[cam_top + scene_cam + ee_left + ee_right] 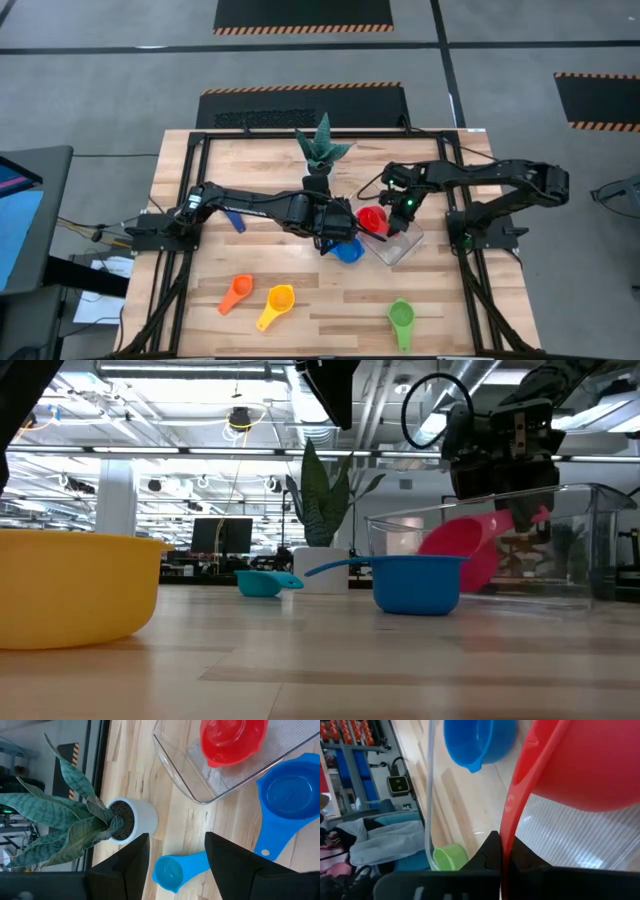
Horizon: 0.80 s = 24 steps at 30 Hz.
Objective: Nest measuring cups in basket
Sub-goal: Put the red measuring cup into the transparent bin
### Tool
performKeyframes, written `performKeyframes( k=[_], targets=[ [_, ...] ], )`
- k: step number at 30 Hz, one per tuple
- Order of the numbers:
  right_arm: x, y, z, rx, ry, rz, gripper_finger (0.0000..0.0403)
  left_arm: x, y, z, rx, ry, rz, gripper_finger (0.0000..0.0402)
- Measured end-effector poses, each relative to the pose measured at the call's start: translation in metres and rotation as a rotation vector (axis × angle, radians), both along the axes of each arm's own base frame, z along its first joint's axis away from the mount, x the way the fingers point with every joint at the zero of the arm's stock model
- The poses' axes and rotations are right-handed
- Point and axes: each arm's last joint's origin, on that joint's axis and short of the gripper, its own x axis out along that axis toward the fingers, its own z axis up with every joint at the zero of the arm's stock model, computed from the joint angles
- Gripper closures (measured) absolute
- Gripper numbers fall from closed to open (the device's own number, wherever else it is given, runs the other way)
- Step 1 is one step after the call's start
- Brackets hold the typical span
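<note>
The bench (300, 310) is pale wood planks framed by dark rails, standing on a grey floor with striped black mats; behind it lies a workshop hall with ceiling pipes. The right hand (392, 213) is clenched on the red cup (372, 218) by its handle, holding it tilted inside the clear tub (400, 245). The left hand (176, 851) hangs released above the light blue cup (172, 869), near the blue cup (349, 250) and the potted plant (321, 150); the orange cup (235, 293), yellow cup (277, 303) and green cup (401, 317) lie along the front.

Potted plant (322, 150) (white pot) on wooden table (480, 300)
</note>
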Motion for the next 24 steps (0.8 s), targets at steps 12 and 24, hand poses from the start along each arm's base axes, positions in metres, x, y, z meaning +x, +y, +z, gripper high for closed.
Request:
performKeyframes(
  k=[12,24],
  targets=[
    [0.0006,0.0001,0.0008,0.007,-0.013,0.004,0.0363,0.0018,-0.0003,0.0005,0.001,-0.012,-0.013,0.0216],
    [0.0005,0.0004,0.0011,0.014,-0.022,0.014,0.0297,0.0055,-0.001,0.0017,0.001,-0.042,-0.03,0.0216]
  ],
)
